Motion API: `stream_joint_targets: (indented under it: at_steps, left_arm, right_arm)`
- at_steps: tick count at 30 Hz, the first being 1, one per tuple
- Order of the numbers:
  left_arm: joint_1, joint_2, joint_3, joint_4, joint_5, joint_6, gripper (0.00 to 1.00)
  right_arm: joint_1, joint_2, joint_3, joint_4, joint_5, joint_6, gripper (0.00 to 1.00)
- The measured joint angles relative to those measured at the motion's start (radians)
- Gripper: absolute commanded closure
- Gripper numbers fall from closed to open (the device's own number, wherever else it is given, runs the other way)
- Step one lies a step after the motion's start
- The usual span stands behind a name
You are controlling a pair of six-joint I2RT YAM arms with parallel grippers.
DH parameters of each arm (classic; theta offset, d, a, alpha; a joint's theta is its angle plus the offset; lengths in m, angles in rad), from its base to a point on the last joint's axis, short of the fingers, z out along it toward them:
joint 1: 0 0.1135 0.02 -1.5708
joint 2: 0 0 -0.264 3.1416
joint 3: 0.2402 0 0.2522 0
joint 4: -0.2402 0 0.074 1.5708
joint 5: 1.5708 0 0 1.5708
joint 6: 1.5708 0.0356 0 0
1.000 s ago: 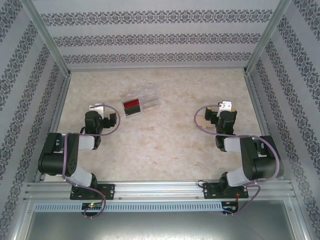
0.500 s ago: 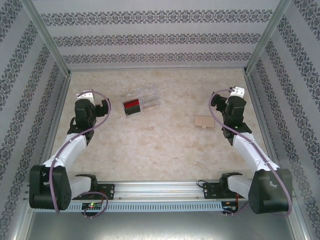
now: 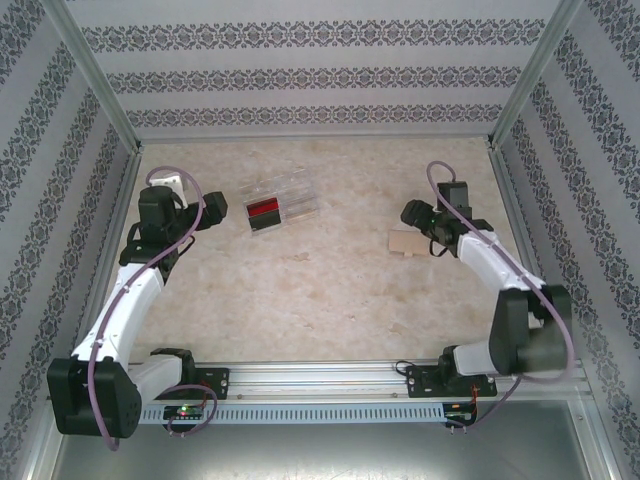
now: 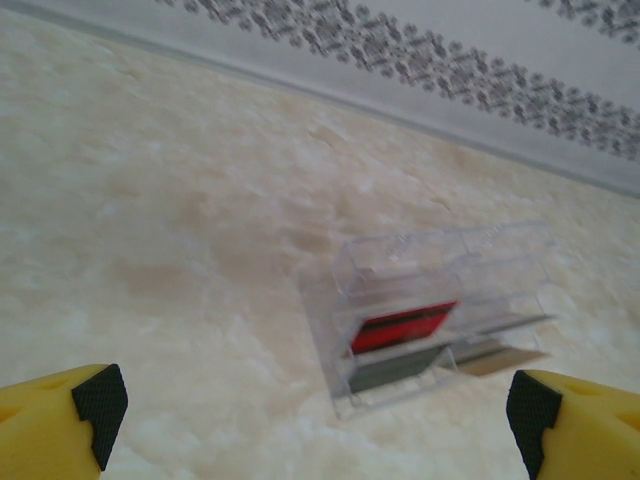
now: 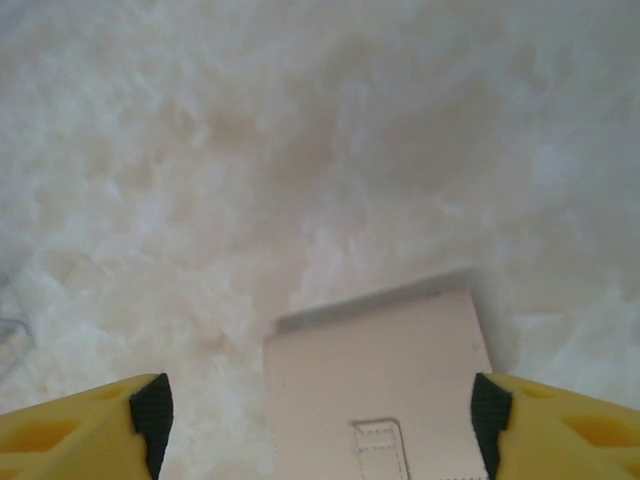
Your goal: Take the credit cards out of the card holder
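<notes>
Step one looks to be in hand: reaching for the card holder point(image 3: 405, 241). From the top camera, it lies flat and shut on the table point(image 3: 330, 300), over on the right side. The right gripper point(image 3: 414, 214) hangs just by its far edge. The left gripper point(image 3: 168, 188) is well apart on the left, near the clear box point(image 3: 283, 203).

From the left wrist camera, the left gripper's fingers point(image 4: 95, 400) stand wide with nothing held. The clear box sits ahead with a red and black piece point(image 4: 403, 327) inside.

From the right wrist camera, the right gripper stands wide too and holds nothing. The pale holder lies below, between its fingers point(image 5: 150, 410). As for the credit cards, I cannot tell where they are or how they sit.

Next, I think, this gripper needs to go down and pinch one edge, so the holder can be opened
</notes>
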Motion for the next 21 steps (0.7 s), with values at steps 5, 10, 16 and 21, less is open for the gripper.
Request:
stream_joint_targets:
  at_steps: [5, 10, 16, 21]
  left_arm:
    - [-0.003, 0.041, 0.023, -0.035, 0.089, 0.000, 0.00]
    - [-0.021, 0.083, 0.032, -0.063, 0.138, 0.000, 0.00]
    - [-0.059, 0.122, 0.051, -0.089, 0.165, 0.000, 0.00]
    - [-0.109, 0.169, 0.074, -0.103, 0.168, -0.001, 0.01]
  right_arm:
    - [0.012, 0.130, 0.064, -0.077, -0.032, 0.012, 0.26]
    - [0.043, 0.214, 0.119, -0.122, -0.031, 0.006, 0.28]
    - [0.115, 0.279, 0.137, -0.137, -0.021, 0.001, 0.29]
    - [0.232, 0.279, 0.135, -0.121, -0.032, 0.035, 0.29]
